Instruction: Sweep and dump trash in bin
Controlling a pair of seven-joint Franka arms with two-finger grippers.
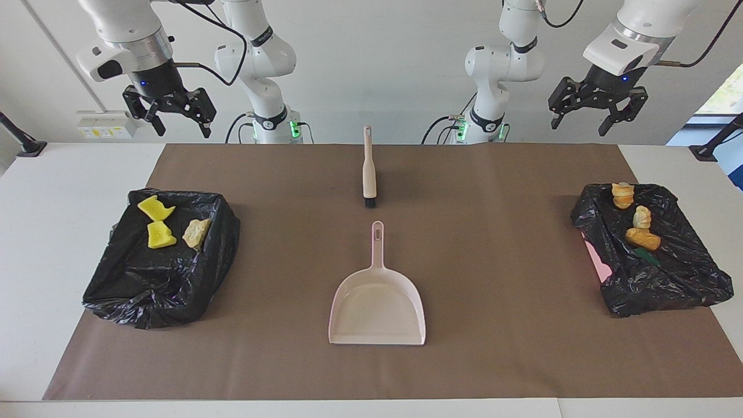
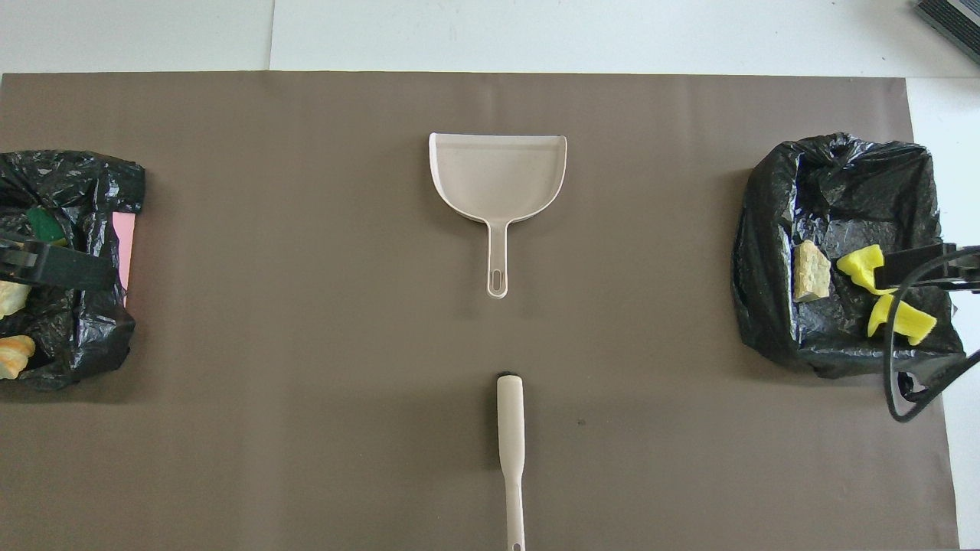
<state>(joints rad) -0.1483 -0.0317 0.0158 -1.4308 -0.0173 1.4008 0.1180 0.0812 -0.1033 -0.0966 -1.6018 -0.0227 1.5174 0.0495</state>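
Already trash in bin

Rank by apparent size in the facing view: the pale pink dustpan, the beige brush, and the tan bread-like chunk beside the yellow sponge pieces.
1. Pale pink plastic dustpan, clearly largest.
2. Beige brush with black bristles.
3. Tan bread-like chunk, smallest.

My white worktop carries a wide brown mat. A plain white wall rises past it, a socket strip low on it, daylight entering through a window.
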